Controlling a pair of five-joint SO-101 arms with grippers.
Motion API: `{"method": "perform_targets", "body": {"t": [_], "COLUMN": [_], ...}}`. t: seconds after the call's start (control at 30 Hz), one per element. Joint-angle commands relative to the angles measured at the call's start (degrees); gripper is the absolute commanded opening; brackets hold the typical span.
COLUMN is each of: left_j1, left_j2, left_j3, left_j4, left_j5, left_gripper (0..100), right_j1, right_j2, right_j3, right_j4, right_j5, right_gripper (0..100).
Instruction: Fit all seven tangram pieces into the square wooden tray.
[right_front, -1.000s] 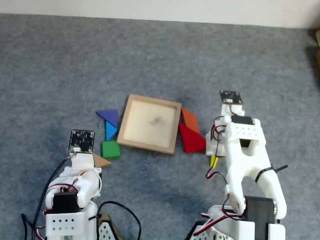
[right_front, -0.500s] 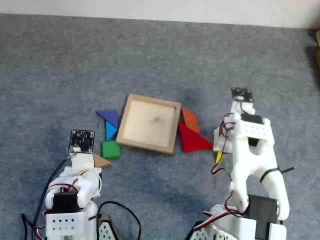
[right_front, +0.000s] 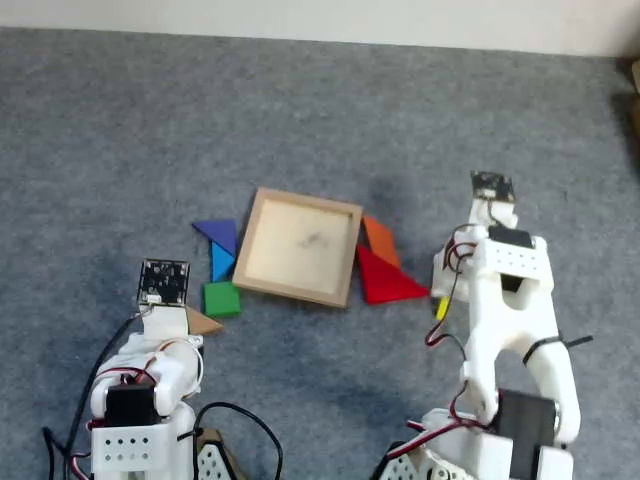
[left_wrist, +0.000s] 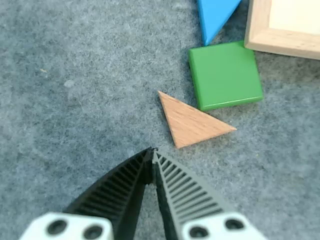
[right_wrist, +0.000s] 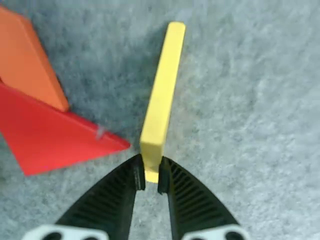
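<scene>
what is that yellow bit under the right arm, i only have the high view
Observer: It's the yellow piece, turned up on its thin edge, and the right gripper has its fingers shut on one end of it.
Operator: ok and the left one, holding anything
Observer: No. The left gripper has its fingers shut on nothing, with the tips just short of a corner of the plain wooden triangle.
</scene>
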Motion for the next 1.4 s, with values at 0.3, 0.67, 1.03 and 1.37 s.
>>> {"method": "perform_targets", "body": {"t": [0.3, 0.67, 1.03, 1.37], "left_j1": [1.19, 1.19, 1.19, 1.19], "left_j2": [-2.59, -2.59, -2.59, -2.59], "left_j3": [1.19, 1.19, 1.19, 1.19], "left_j4": [0.44, 0.44, 0.44, 0.44], "left_j5": [-0.18, -0.18, -0.18, -0.18], "left_gripper": [1, 1, 1, 1], "right_j1": [-19.3, -32.13, -33.36, -33.27], "right_j2": [-23.34, -22.46, -3.47, 8.75], "right_j3": [-3.74, -0.48, 0.22, 0.22], "right_j4": [0.66, -19.03, -35.74, -46.55], "right_j5": [0.62, 29.27, 51.6, 60.31], "right_gripper": [0.4, 0.4, 0.4, 0.4]}}
